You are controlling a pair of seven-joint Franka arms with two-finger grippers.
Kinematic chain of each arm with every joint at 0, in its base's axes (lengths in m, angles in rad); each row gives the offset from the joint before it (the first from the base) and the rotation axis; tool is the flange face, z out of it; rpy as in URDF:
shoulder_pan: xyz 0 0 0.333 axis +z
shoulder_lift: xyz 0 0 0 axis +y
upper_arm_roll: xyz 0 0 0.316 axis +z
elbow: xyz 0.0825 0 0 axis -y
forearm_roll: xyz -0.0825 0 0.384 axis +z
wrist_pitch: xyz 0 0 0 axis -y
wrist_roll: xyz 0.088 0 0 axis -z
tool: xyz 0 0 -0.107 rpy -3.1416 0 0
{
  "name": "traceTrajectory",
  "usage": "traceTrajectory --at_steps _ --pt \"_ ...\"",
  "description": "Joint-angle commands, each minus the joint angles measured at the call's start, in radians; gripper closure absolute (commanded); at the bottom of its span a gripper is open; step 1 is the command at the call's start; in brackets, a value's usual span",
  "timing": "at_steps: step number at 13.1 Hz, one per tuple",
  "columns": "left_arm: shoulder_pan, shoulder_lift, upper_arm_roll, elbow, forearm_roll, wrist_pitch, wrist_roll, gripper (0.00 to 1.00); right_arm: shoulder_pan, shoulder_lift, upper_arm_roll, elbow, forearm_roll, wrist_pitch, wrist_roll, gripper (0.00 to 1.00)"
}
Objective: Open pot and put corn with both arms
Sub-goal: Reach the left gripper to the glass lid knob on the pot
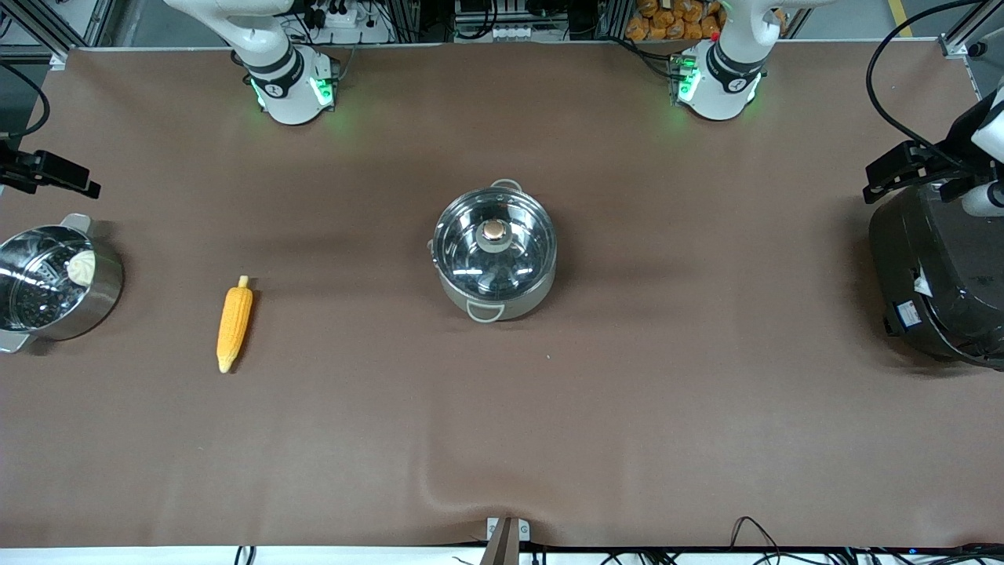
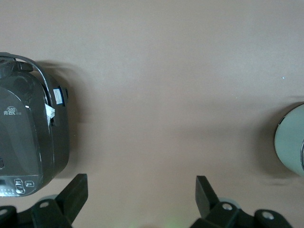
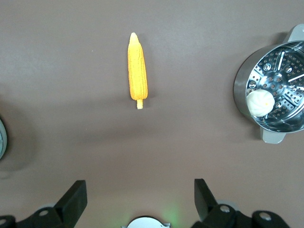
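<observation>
The lid [image 1: 495, 249] sits on the pot [image 1: 496, 259]; the corn [image 1: 234, 323] lies apart on the tabletop [image 1: 627, 392]. Left tool [image 2: 142, 197] and right tool [image 3: 137, 197] wait spread wide, gripping nothing.

A: Pot [image 1: 496, 255]?
B: Mid-tabletop [image 1: 502, 439], glass lid [image 1: 495, 243] on.
A: Corn [image 1: 234, 322]?
B: Lying flat toward the right arm's end, between the pot and a steamer [image 1: 55, 282].

The pot [image 1: 496, 294] is made of shiny metal, and a see-through glass lid [image 1: 496, 245] is seen on it. The corn [image 1: 234, 322] looks bumpy and dull. The surface [image 1: 627, 408] is covered in soft, matt brown cloth. Black matt plastic is seen on each gripper.
</observation>
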Motion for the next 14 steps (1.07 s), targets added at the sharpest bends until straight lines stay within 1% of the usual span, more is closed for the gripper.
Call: traceTrajectory --at_steps 1,5,7,9,11,13,14 --pt "0.009 -0.024 0.004 -0.023 -0.022 0.004 0.029 0.0 -0.001 -0.006 0.005 -0.009 0.008 0.005 0.018 0.0" --pt "-0.001 -0.009 0.004 -0.008 -0.009 0.004 0.011 0.0 -0.001 -0.006 0.005 -0.01 0.008 0.003 0.018 0.0" --pt "0.009 0.016 0.004 -0.008 -0.013 0.004 0.021 0.0 -0.001 -0.006 0.005 -0.012 0.008 0.003 0.018 0.0" --pt "-0.015 0.042 0.002 -0.012 0.002 0.007 0.003 0.0 -0.001 -0.006 0.005 -0.023 0.008 0.008 0.018 0.0" --pt "-0.068 0.079 0.002 -0.009 0.002 0.011 -0.085 0.0 -0.001 -0.006 0.005 -0.024 0.008 0.009 0.016 0.0" --pt "-0.176 0.123 0.004 -0.008 0.042 0.016 -0.188 0.0 -0.001 -0.006 0.005 -0.029 0.008 0.011 0.018 0.0" --pt "-0.205 0.14 0.004 -0.006 0.054 0.02 -0.237 0.0 -0.001 -0.008 0.005 -0.03 0.008 0.014 0.016 0.0"
